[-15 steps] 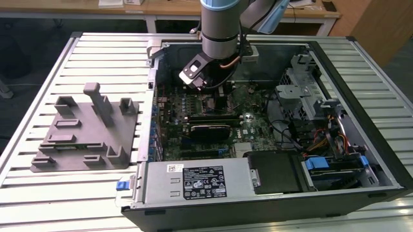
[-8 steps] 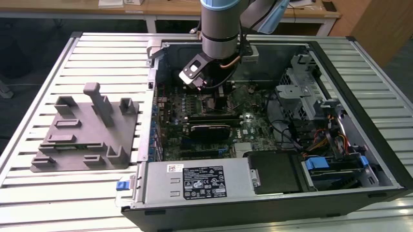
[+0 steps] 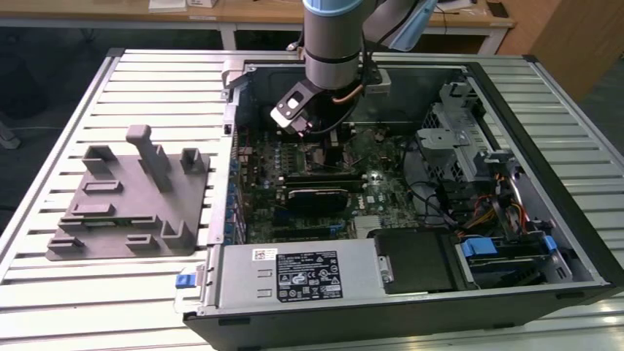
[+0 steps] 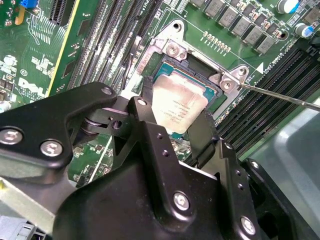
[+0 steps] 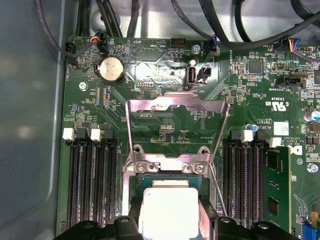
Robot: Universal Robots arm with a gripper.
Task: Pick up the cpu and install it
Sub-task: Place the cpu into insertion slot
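Note:
The cpu [image 4: 178, 105], a small silver-topped square chip, lies within the open socket frame [image 4: 172, 50] on the green motherboard. In both wrist views my gripper [image 4: 175, 120] reaches down onto it, with one black finger [image 4: 144, 116] against one edge of the chip and the other finger against the opposite edge. The cpu [image 5: 168, 210] looks level with the socket, and my gripper [image 5: 169, 222] is shut on it. The socket's metal load plate [image 5: 176, 107] stands flipped up behind the chip. In the exterior view my gripper [image 3: 314, 142] hangs low inside the open computer case.
A thin lever rod [image 4: 280, 95] sticks out beside the socket. Rows of memory slots [image 5: 92, 185] flank it on both sides. A grey holder [image 3: 127, 197] lies on the slatted table at the exterior view's left. The labelled power supply box [image 3: 297, 274] sits at the case's near edge.

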